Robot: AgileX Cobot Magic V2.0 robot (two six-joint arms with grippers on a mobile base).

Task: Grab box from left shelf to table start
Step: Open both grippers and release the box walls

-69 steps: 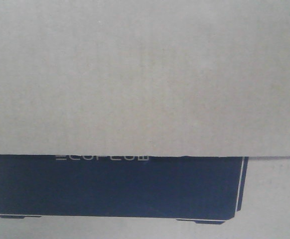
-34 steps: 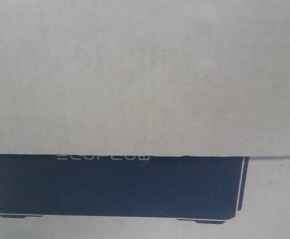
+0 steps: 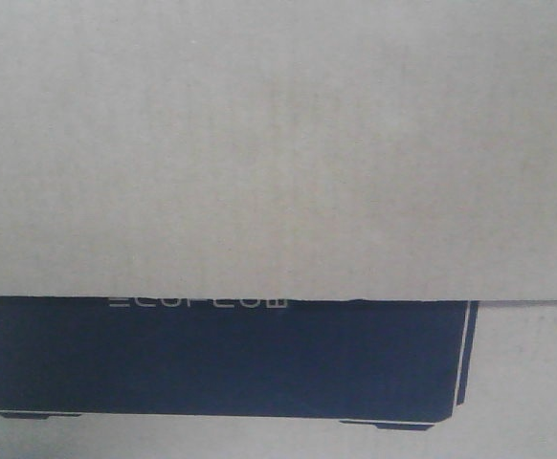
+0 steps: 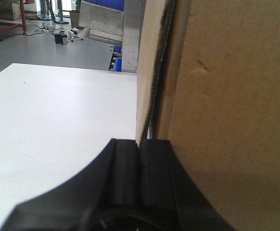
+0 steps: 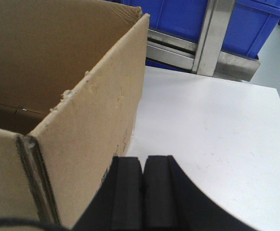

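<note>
The ECOFLOW carton point(image 5: 77, 96) sits open-topped on the white table point(image 5: 217, 125), at my right gripper's point(image 5: 143, 192) ten o'clock. Both jaw pairs are closed, empty; my left gripper point(image 4: 140, 187) perhaps touches its wall. Stiff, bulky, probably light: squeeze opposite sides.

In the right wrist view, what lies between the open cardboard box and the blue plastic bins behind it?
Right wrist view: bare white tabletop, then silver metal shelf rail and upright post, separate the brown corrugated cardboard box from the blue plastic bins.
</note>
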